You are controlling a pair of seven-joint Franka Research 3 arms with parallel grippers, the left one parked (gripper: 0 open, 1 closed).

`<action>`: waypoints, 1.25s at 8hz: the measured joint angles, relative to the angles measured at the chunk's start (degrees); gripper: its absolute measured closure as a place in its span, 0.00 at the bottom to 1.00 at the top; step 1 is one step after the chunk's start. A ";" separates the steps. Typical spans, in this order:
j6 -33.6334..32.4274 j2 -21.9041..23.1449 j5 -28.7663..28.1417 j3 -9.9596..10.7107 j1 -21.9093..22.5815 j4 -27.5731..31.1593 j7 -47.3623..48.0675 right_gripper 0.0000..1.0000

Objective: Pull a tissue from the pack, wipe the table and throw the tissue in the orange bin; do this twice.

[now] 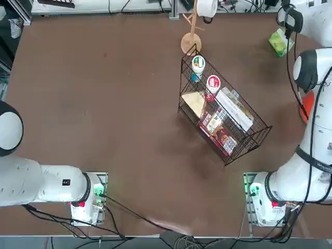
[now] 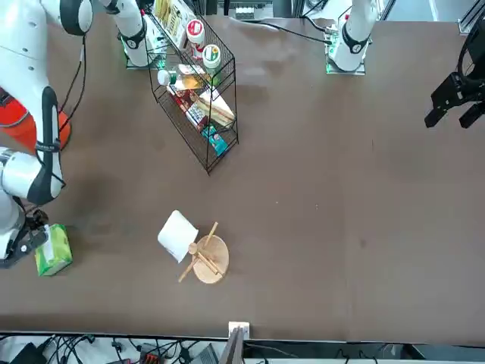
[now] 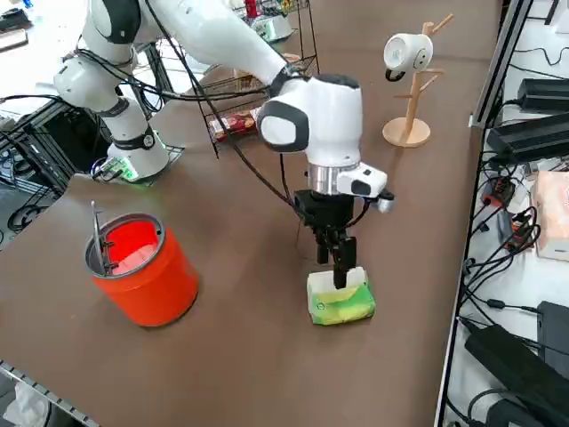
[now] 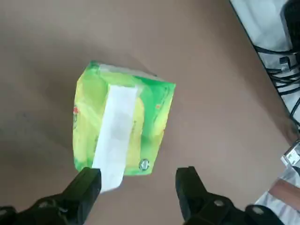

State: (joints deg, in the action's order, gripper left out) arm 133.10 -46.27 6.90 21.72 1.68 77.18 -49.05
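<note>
While its fingers stood spread, the right gripper point(image 4: 140, 185) hung over the soft, glossy yellow-green plastic pack point(image 4: 123, 119).

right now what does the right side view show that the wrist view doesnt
Only the right side view shows the orange bin, the black wire basket and the mug on its wooden stand. The right wrist view gives a closer look at the white tissue strip along the pack's top. Both show the pack on the table and the right gripper open just above it.
</note>
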 joint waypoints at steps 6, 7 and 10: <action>1.16 -2.60 -7.59 0.03 -0.03 -0.02 2.73 0.19; 1.24 -2.80 -7.59 0.03 -0.02 -0.03 2.89 0.24; 1.25 -2.78 -7.59 0.04 -0.01 -0.44 2.93 0.55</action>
State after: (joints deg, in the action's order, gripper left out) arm 134.34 -49.06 -0.69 21.75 1.66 76.74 -46.12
